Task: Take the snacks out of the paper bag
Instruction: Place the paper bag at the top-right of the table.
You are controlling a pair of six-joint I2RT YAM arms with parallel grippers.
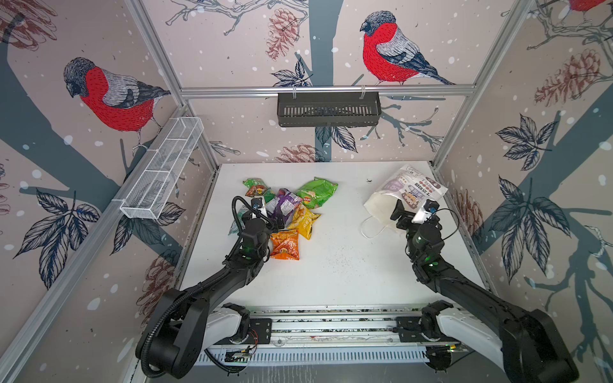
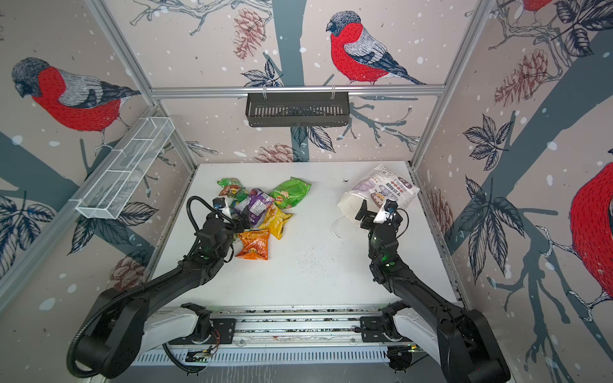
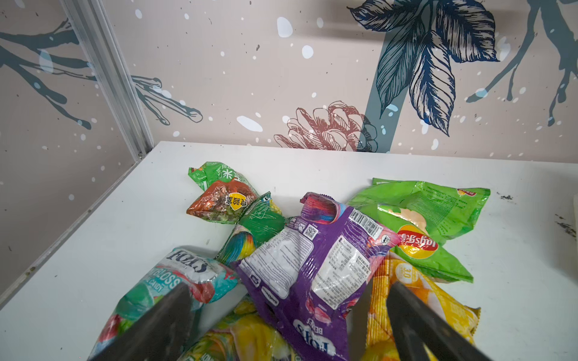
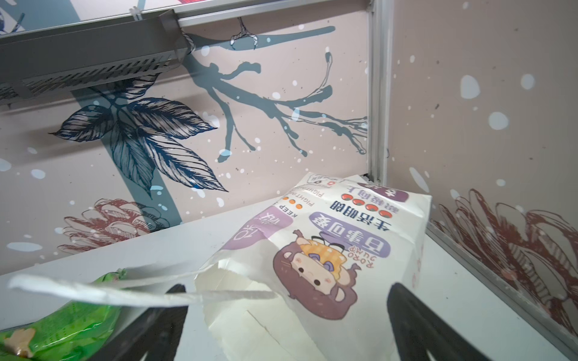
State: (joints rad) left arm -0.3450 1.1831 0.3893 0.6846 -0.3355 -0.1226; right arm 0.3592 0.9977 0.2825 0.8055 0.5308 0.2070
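Shows white tabletop [image 1: 331, 275] with white printed paper carrier bag [image 1: 383, 200] lying far right, long axis from back corner to mouth facing front-left, crinkly foil snack packets [image 1: 298, 212] heaped left of centre, right gripper [image 4: 287, 288] and left gripper [image 3: 289, 289] spread wide, empty.

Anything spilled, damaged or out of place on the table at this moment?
The paper bag lies tipped on its side by the right wall, its mouth creased. Fine dark specks are scattered over the middle of the table, like crumbs. The snacks lie in an overlapping heap.
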